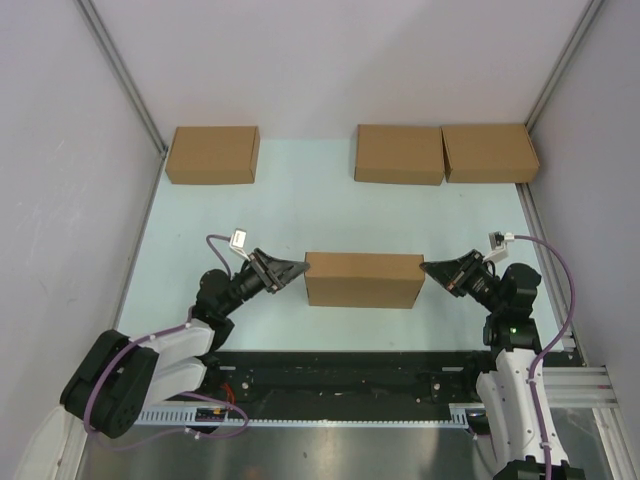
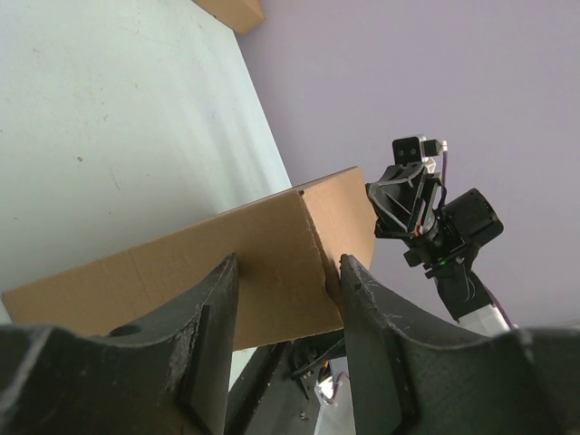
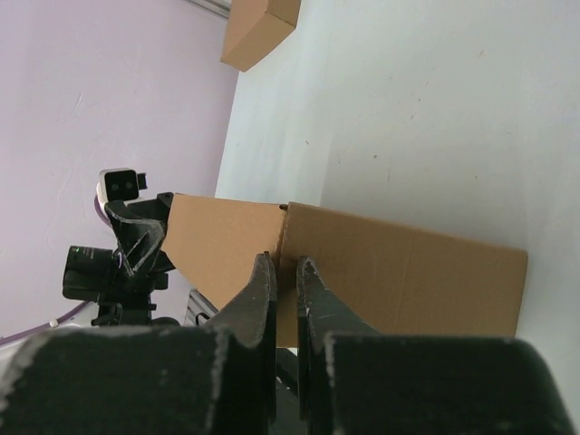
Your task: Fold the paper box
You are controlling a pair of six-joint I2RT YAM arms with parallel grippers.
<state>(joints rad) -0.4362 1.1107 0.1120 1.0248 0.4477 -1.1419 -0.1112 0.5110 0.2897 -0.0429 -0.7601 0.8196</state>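
Down at the near edge, both arms are reaching in over the pale table [image 1: 300, 215], one from each side. The left gripper [image 1: 298, 269] is pointing right with its fingers [image 2: 210, 313] standing apart. Their tips are meeting the left end of the paper box [image 1: 362, 279], and I'm seeing its edge caught between them. Opposite, the right gripper [image 1: 432, 270] is pointing left, jaws drawn together with only a sliver of gap showing. Its tips are touching the box's right end beside a corner seam. The paper box is sitting between the two grippers in the table's near half, folded up as a closed brown rectangle with its long side running left to right. Farther back, along the far edge, a lone cardboard box [image 1: 212, 154] is lying at the left. To the right, the middle box [image 1: 399, 154] and the far-right box [image 1: 489, 152] are sitting side by side, touching.
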